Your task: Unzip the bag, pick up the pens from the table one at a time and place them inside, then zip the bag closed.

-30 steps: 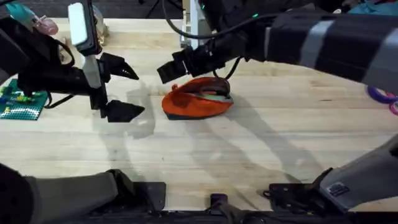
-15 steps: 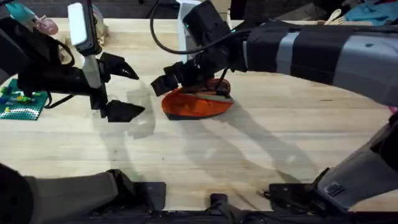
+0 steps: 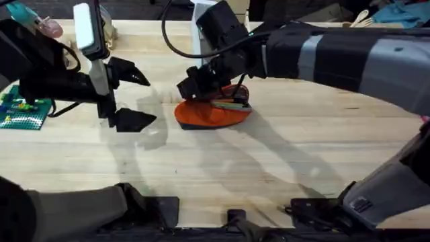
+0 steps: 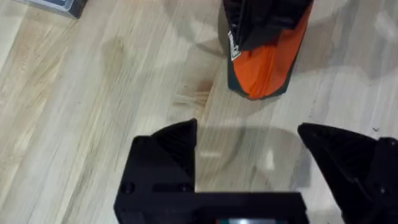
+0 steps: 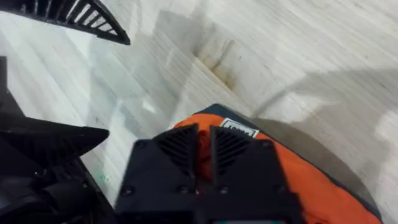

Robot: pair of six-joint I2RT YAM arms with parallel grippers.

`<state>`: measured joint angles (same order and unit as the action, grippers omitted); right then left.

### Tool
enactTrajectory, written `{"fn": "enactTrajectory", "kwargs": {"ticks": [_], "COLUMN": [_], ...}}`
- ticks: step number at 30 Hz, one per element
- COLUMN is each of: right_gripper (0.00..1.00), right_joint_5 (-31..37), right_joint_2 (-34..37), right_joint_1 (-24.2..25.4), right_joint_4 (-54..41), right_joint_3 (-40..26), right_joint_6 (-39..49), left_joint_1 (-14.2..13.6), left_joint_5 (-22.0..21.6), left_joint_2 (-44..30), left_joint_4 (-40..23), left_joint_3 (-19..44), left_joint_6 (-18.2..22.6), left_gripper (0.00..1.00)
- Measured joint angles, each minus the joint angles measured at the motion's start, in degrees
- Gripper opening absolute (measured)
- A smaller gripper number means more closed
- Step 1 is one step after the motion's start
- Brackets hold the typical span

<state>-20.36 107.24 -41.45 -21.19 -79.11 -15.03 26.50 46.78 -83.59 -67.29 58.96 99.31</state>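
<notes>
The bag (image 3: 213,113) is lying on the table (image 3: 269,161) a little back of its middle, its mouth gaping open on top, and something green is showing inside the opening, though I cannot tell what it is. My right gripper (image 5: 204,144) is sitting on the bag's left end, its fingers pressed nearly together and pinching a fold of the orange fabric between them. My right arm is reaching across from the far right side, over the bag. My left gripper (image 4: 249,158) is hovering above the bare wood to the left of the bag, apart from it, with its fingers spread wide and holding nothing. A green studded plate (image 3: 20,111) is lying at the table's left edge
</notes>
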Motion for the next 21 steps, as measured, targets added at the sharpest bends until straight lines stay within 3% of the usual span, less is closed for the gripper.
{"fn": "enactTrajectory", "kwargs": {"ticks": [2,21], "right_gripper": [0.035,0.030], "right_joint_5": [0.00,0.02], "right_joint_2": [0.00,-0.32], "right_joint_1": [0.00,0.55], "right_joint_4": [0.00,-0.05], "right_joint_3": [0.00,-0.02], "right_joint_6": [-0.18,-0.17], "left_joint_1": [0.00,0.00], "left_joint_5": [0.00,0.00], "left_joint_2": [0.00,-0.01], "left_joint_4": [0.00,-0.22], "left_joint_3": [0.00,0.00], "left_joint_6": [0.00,0.00], "left_gripper": [0.995,0.995]}}
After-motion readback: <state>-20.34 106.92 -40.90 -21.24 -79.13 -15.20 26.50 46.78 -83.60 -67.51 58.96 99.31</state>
